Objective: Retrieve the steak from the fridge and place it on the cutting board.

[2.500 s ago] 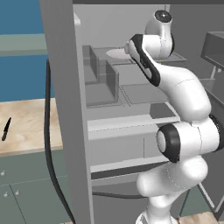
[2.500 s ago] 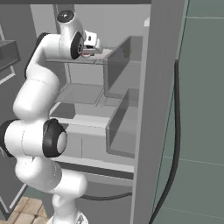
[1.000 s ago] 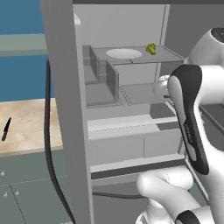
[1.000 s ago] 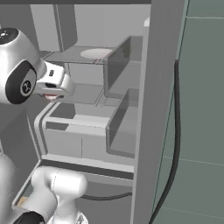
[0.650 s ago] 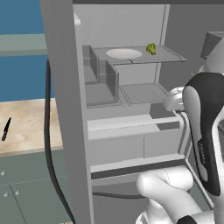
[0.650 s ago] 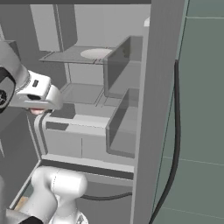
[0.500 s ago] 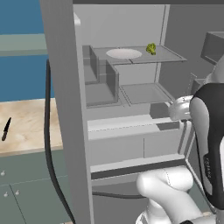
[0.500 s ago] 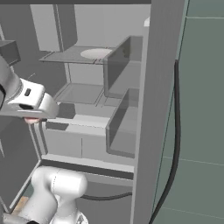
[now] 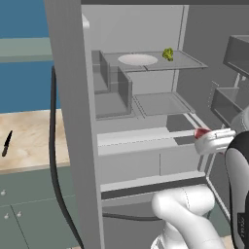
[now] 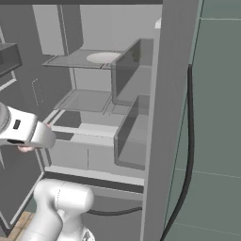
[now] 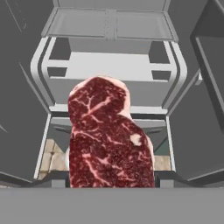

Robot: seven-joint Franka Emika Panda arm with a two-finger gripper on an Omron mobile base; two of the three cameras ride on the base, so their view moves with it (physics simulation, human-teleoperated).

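Note:
The steak [image 11: 107, 135], a red slab with pale marbling, hangs upright in the middle of the hand view, in front of the open fridge [image 11: 109, 65]. My gripper [image 9: 208, 140] is shut on the steak [image 9: 201, 132], and it hangs outside the fridge [image 9: 160, 104], level with the lower drawers. Seen from the right base view, the white hand [image 10: 23, 132] sits at the left with a pink edge of the steak [image 10: 26, 148] under it. The fingertips show on both sides of the steak in the hand view. The cutting board is out of view.
A white plate [image 9: 137, 59] and a yellow-green lump [image 9: 168, 53] sit on the fridge's upper shelf. Door bins [image 9: 238, 53] jut out on the right. The fridge's side wall [image 9: 68, 97] stands between my arm and the beige counter, where a black knife [image 9: 6, 144] lies.
My arm has drawn back out of the fridge and come down from the upper shelf to drawer height, carrying the steak. The plate and the lump stay put.

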